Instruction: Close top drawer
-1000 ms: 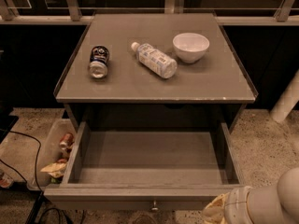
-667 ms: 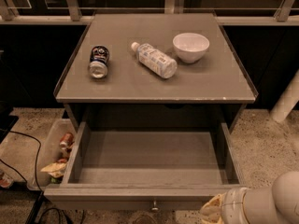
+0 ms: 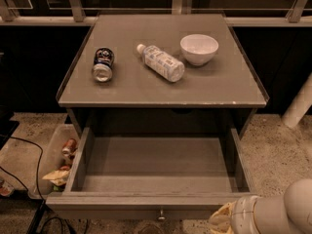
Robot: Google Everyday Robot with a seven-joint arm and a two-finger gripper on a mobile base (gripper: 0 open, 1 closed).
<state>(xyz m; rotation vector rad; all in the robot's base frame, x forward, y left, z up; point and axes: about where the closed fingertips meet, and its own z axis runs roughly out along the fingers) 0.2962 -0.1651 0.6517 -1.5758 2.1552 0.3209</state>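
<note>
The top drawer of the grey-brown cabinet is pulled far out and its deep box is empty. Its front panel runs along the bottom edge of the view, with a small round metal knob at its centre. My gripper is at the bottom right, just in front of the right end of the front panel and close to it, on the end of my white arm. The lower drawers are out of view.
On the cabinet top lie a can on its side, a plastic bottle on its side and an upright white bowl. A bin of snacks stands on the floor at the left, with black cables beside it.
My arm has edged slightly to the left near the drawer's right front corner. The drawer stands as far open as before.
</note>
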